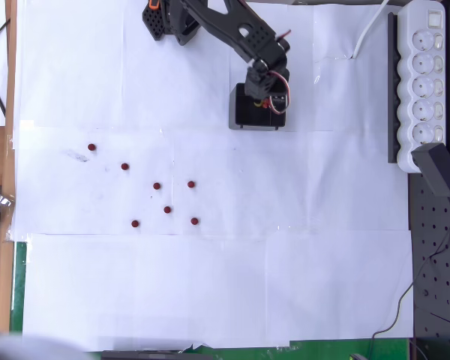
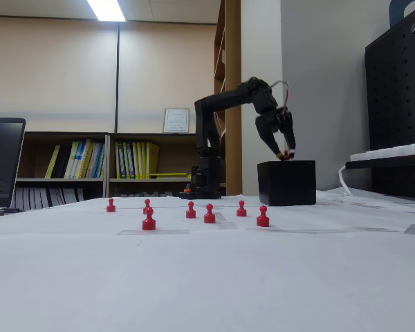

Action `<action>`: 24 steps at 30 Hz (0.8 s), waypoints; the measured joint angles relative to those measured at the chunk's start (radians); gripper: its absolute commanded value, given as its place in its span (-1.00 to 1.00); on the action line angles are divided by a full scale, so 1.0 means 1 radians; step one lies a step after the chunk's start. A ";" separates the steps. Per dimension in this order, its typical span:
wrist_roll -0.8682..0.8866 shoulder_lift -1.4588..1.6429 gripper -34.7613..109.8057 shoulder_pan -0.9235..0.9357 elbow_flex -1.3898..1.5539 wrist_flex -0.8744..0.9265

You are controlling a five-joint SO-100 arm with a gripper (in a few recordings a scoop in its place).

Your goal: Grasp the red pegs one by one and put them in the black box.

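Seven pegs (image 1: pixel 157 186) stand upright on the white table (image 1: pixel 210 300), round tops up, scattered left of centre, well apart from the box (image 1: pixel 244 120) near the far edge. In the fixed view the pegs (image 2: pixel 209 214) stand in a loose row in front of the box (image 2: pixel 286 183). An eighth peg (image 2: pixel 285 155), red and mostly hidden, sits pinched between the narrowed fingers of the gripper (image 2: pixel 288 153). The arm (image 2: pixel 225 104) arches from its base at the far edge, wrist pointing down just above the box; in the overhead view the gripper (image 1: pixel 268 101) covers part of the box's inside.
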 measured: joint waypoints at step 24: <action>0.126 -0.229 -0.31 0.169 0.000 0.046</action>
